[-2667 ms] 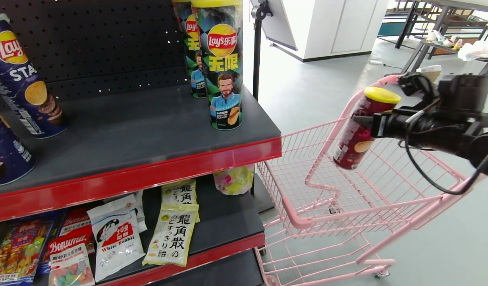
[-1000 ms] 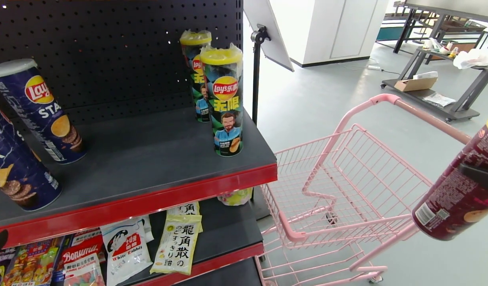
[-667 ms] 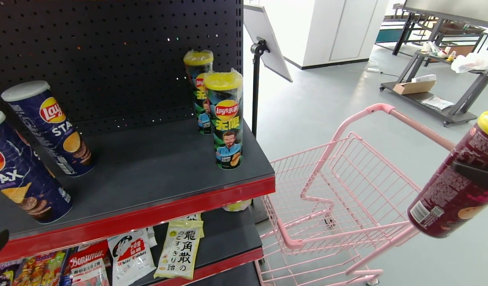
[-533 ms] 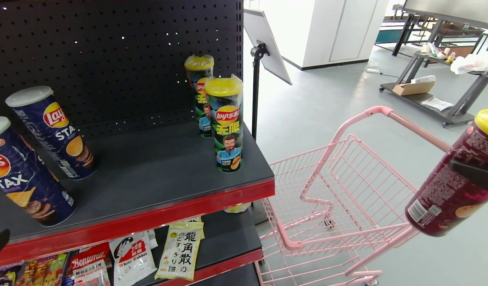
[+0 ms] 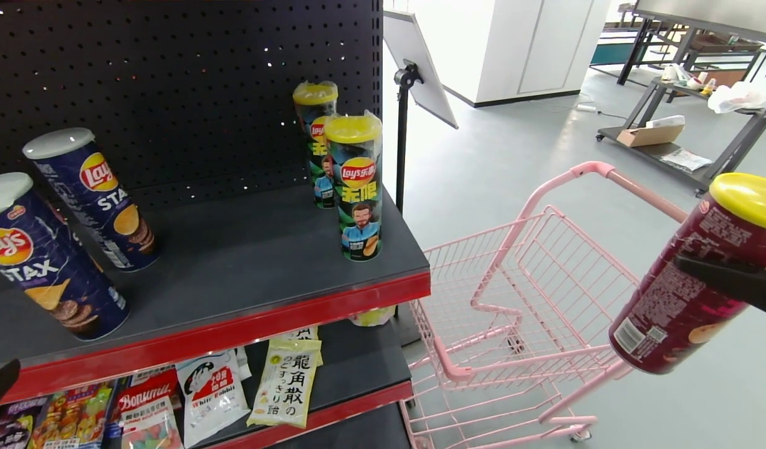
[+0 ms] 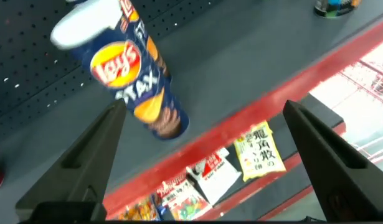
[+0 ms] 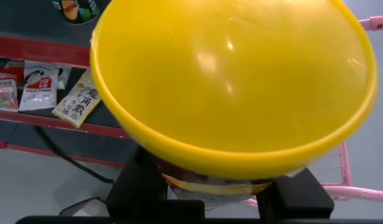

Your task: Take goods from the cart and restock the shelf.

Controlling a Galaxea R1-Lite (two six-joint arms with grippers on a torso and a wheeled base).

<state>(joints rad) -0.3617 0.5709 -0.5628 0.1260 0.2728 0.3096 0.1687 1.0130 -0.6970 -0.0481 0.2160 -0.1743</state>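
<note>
One maroon chip can [image 5: 675,293] with a yellow lid [image 5: 747,199] hangs tilted in your right gripper [image 5: 700,274], in the air near the pink cart [image 5: 532,262] and well apart from the shelving. You can see one dark finger [image 5: 732,284] laid across the can's side. From the right wrist, the jaws are clamped on the can's body just under the lid.

On the upper shelf [image 5: 233,268] you have a front blue chip can [image 5: 52,255] and a rear blue chip can [image 5: 99,199] at the left end. At the right end, next to the cart, two green chip cans stand upright, the front green can [image 5: 356,187] hiding part of the rear green can [image 5: 316,125].

Your left gripper [image 6: 203,109] hangs before that shelf's red edge, jaws spread wide with nothing between them, and the front blue chip can stands just past them. Flat snack bags [image 5: 289,386] lie on the lower shelf [image 5: 358,368].
</note>
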